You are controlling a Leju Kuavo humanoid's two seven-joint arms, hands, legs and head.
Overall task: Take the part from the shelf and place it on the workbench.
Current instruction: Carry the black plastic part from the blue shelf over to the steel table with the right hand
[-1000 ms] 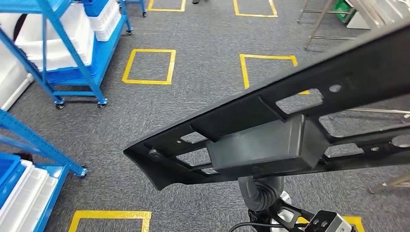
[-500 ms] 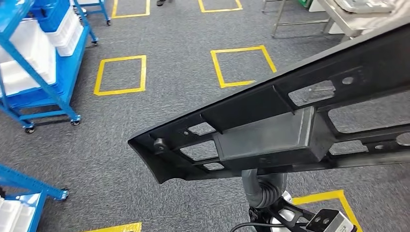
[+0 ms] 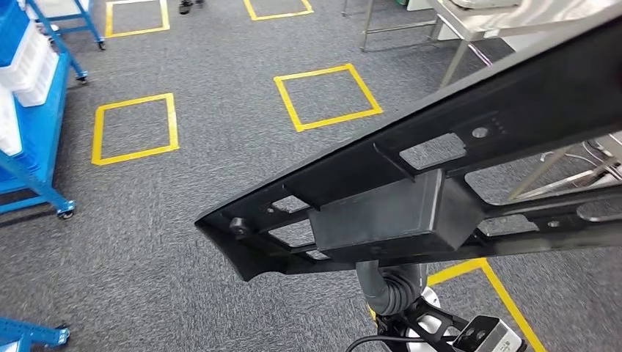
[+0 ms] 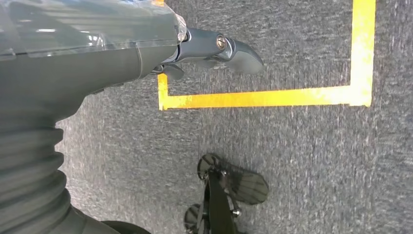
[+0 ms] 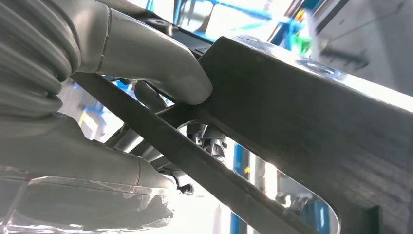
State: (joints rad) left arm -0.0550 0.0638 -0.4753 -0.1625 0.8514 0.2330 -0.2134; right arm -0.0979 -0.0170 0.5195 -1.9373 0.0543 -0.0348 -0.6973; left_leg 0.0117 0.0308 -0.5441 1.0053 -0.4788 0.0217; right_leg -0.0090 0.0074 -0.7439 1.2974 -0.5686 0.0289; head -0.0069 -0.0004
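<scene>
One long black plastic part (image 3: 411, 198), a ribbed panel with cut-outs and a boxy pocket at its middle, is held up across the head view, its tapered end low at the left and its far end rising off to the right. It is gripped from beneath by the right hand (image 5: 146, 78): in the right wrist view the thick thumb is pressed onto the panel's edge while darker fingers are tucked behind a rib. The left hand (image 4: 214, 48) hangs beside the body over grey carpet (image 3: 183, 220) and a yellow floor marking (image 4: 263, 97); nothing is seen in it, and its fingers are spread open.

A steel workbench (image 3: 469, 22) stands far right, beyond a yellow taped square (image 3: 326, 95); a blue shelf trolley (image 3: 29, 147) is at the left. The carrying stage is judged to be under way. The panel should be kept level and gripped firmly, and its long overhanging ends should be kept away from the bench legs.
</scene>
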